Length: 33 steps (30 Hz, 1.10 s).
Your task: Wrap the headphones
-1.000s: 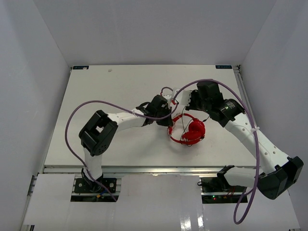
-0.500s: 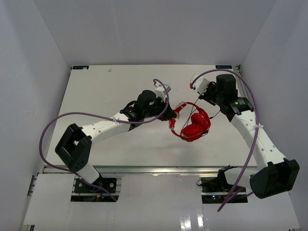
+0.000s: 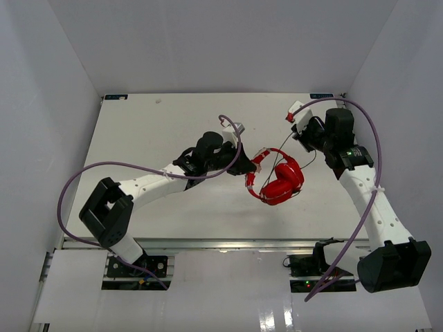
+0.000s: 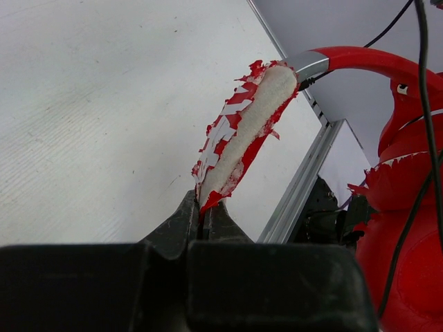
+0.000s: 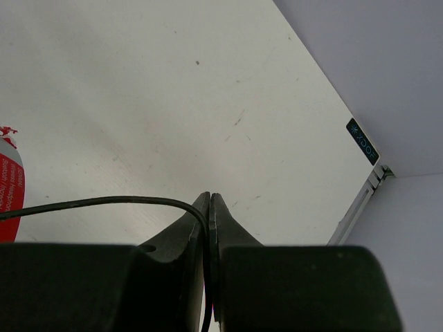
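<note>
Clamping headphones, left pincer, right pincer nipping cable

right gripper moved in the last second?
Yes. The right gripper, shut on the black cable, has moved right and toward the far edge of the table, away from the headphones.

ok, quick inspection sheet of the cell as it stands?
Surface: white table, a few faint marks.
Job's things: red headphones mid-table between the arms; headband padding peeling.
Clutter: nothing seen.
Grippers: left gripper jaws shut on the headband's middle; right gripper jaws shut on the headphone cable.
Cables: thin black headphone cable runs from the earcups to the right gripper; purple robot cables loop over both arms.
Surroundings: plain white walls on three sides.
</note>
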### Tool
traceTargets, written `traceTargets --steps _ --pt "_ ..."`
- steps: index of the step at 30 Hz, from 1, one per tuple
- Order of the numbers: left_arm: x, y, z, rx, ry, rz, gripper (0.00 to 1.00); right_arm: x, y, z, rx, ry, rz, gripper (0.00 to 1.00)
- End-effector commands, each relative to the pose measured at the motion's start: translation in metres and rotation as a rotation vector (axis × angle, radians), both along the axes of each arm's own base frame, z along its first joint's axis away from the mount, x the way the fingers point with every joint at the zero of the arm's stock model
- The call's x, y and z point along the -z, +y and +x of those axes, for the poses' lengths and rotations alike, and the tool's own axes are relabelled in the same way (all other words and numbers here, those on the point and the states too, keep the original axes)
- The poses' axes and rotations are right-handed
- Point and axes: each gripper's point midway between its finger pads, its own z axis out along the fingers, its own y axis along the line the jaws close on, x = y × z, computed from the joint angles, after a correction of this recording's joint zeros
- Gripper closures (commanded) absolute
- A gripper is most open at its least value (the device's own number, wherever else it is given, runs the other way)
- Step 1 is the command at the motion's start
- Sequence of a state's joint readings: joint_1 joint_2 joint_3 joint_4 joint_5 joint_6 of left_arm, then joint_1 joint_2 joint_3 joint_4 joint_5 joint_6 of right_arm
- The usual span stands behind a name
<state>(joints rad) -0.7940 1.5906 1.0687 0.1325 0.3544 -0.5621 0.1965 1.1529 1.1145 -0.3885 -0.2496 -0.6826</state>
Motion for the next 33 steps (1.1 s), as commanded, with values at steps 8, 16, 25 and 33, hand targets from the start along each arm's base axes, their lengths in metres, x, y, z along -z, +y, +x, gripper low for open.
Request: traceTargets --steps 8,16,25,33 --pt "-0.049 -0.021 -0.004 0.09 0.004 -0.151 1.0 -0.052 0.024 -0.018 -0.157 -0.142 0.223 0.92" --pt "-0.048 -0.052 -0.009 0.234 0.03 -0.157 1.0 -0.075 0.037 -0.003 -0.202 -0.184 0.162 0.92" --pt "-0.033 -0.066 -0.01 0.261 0.049 -0.116 1.0 -0.043 0.058 -0.012 -0.271 -0.176 0.068 0.92" --pt "-0.026 -0.076 -0.009 0.276 0.064 -0.102 1.0 -0.033 0.079 -0.026 -0.367 -0.164 0.023 0.92"
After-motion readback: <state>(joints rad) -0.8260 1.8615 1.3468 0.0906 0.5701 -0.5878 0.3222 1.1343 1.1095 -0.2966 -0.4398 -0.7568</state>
